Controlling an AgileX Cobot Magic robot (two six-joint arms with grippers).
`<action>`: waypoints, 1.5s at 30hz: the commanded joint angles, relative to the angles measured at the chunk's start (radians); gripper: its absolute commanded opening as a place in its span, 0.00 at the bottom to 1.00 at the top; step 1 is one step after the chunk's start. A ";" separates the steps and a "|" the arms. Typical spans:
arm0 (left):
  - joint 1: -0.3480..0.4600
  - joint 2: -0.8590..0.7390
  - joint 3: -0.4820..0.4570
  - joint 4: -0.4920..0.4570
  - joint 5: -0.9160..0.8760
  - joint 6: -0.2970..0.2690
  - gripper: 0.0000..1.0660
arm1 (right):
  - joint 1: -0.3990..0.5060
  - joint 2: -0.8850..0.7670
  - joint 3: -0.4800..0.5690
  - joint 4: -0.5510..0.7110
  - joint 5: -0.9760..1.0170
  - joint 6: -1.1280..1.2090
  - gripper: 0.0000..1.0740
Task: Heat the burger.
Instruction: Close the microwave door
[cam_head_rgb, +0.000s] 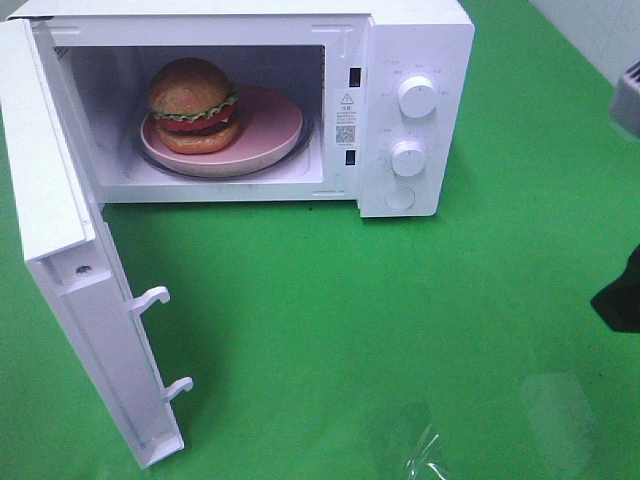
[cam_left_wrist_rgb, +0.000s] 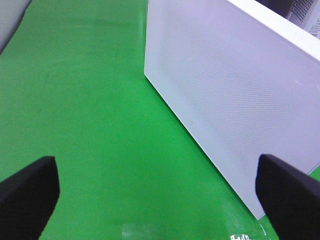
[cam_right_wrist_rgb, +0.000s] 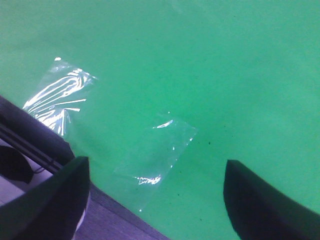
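The burger (cam_head_rgb: 193, 103), with a golden-brown bun and red and green filling, sits on a pink plate (cam_head_rgb: 270, 125) inside the white microwave (cam_head_rgb: 420, 40). The microwave door (cam_head_rgb: 60, 230) stands wide open, swung out toward the front left. My left gripper (cam_left_wrist_rgb: 157, 200) is open and empty, low over the green table, facing the door's outer face (cam_left_wrist_rgb: 235, 100). My right gripper (cam_right_wrist_rgb: 155, 200) is open and empty above the green table near its front edge. In the high view only a dark part of the right arm (cam_head_rgb: 622, 295) shows at the right edge.
The microwave has two white knobs (cam_head_rgb: 417, 97) (cam_head_rgb: 407, 158) on its right panel. Two latch hooks (cam_head_rgb: 150, 298) stick out of the door's edge. Clear plastic patches (cam_head_rgb: 425, 450) (cam_right_wrist_rgb: 160, 150) lie flat on the green table (cam_head_rgb: 400, 320) near the front.
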 joint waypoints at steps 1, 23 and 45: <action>0.004 -0.014 0.003 -0.006 -0.011 0.000 0.94 | -0.083 -0.030 0.005 0.028 0.013 0.006 0.66; 0.004 -0.014 0.003 -0.006 -0.011 0.000 0.94 | -0.499 -0.503 0.169 0.088 -0.017 -0.002 0.66; 0.004 -0.014 0.003 -0.006 -0.011 0.000 0.94 | -0.545 -0.971 0.307 0.086 -0.037 0.008 0.66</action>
